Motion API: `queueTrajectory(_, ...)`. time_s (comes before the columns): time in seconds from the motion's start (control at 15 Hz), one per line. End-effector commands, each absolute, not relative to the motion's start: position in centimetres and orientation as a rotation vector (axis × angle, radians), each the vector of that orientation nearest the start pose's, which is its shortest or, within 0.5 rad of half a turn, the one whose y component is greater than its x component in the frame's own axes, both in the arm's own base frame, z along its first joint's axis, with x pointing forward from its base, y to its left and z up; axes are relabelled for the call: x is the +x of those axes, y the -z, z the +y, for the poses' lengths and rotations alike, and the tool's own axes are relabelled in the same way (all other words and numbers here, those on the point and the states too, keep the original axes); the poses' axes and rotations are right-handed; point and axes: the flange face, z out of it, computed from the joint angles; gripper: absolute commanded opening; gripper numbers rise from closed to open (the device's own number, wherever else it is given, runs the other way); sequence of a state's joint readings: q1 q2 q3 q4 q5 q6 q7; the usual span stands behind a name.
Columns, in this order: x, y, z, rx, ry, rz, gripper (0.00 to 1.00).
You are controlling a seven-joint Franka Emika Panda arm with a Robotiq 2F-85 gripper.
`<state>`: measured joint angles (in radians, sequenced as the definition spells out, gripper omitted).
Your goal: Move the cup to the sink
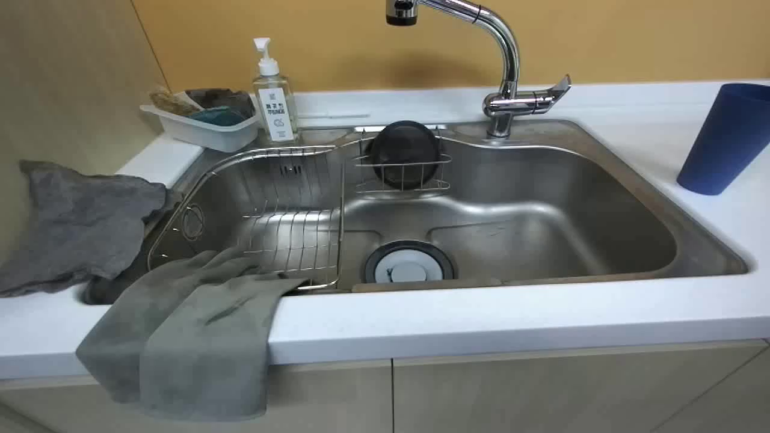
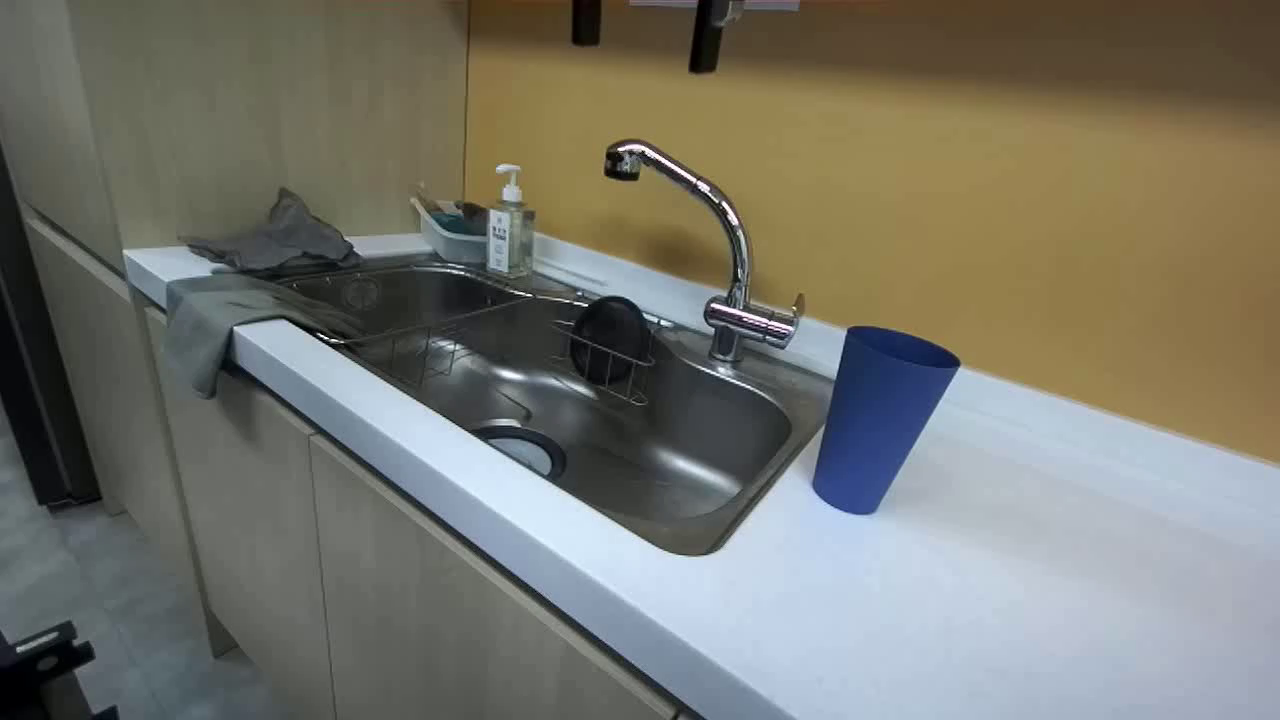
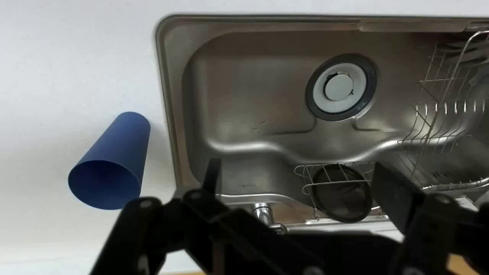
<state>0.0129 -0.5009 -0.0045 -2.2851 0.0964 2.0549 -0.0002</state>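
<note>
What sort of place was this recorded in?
Likely a kitchen, home or office unclear: there's a stainless-steel sink, a chrome faucet and a pump bottle at the sink's back edge.

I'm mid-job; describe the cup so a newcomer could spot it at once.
Start at the large steel sink. On the white counter to its right in both exterior views stands the cup, a tall, handleless tumbler. Its plain dark blue sets it apart from the white counter and the chrome faucet.

Blue cup stands mouth up on white tabletop just beside the sink; claw only partly in view, higher up, fingertips parted.
</note>
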Motion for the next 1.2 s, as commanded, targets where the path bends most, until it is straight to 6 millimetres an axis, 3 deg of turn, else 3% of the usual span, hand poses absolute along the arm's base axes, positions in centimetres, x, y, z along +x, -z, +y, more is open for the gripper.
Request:
queueTrajectory(0.0, 42.7, -57.0, 0.8, -3.020, 0.409, 0.037, 1.00)
queueTrajectory(0.87, 42.7, -57.0, 0.8, -3.020, 0.410, 0.037, 1.00)
queueTrajectory(1.13, 43.4, -57.8, -2.6, -3.027, 0.462, 0.331, 1.00)
